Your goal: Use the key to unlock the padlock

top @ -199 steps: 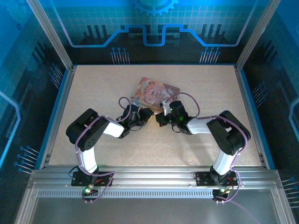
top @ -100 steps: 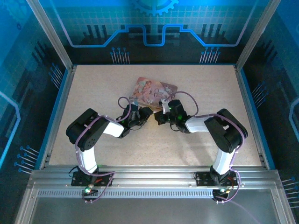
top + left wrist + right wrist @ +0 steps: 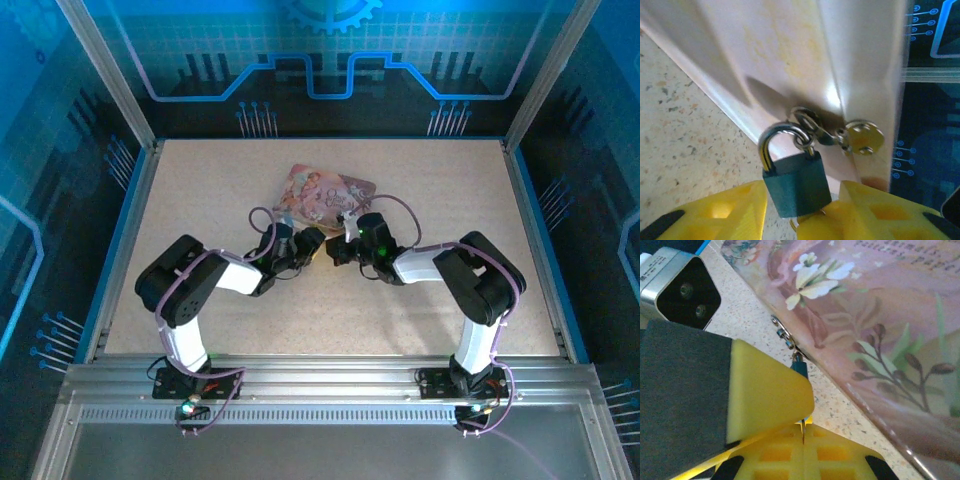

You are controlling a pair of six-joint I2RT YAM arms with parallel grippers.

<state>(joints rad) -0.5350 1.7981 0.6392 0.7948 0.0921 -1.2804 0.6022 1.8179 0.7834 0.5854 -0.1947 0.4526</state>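
My left tool [image 3: 802, 205] has its yellow fingers [image 3: 715, 215] apart around the small dark-blue padlock [image 3: 797, 182]. My right tool [image 3: 805, 417] is squeezed on the thin shiny key [image 3: 803, 432].

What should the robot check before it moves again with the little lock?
1. Key held: ok. The right gripper is shut on the key, which looks like a thin metal sliver.
2. Padlock steadied: not ok. The left gripper has its fingers on either side of the padlock, with a gap on one side.
3. Key in the keyhole: cannot tell. The fingers hide it.
4. Shackle popped open: not ok. Both legs sit in the body, and it hooks through the hasp.
5. Tin on the table: ok.
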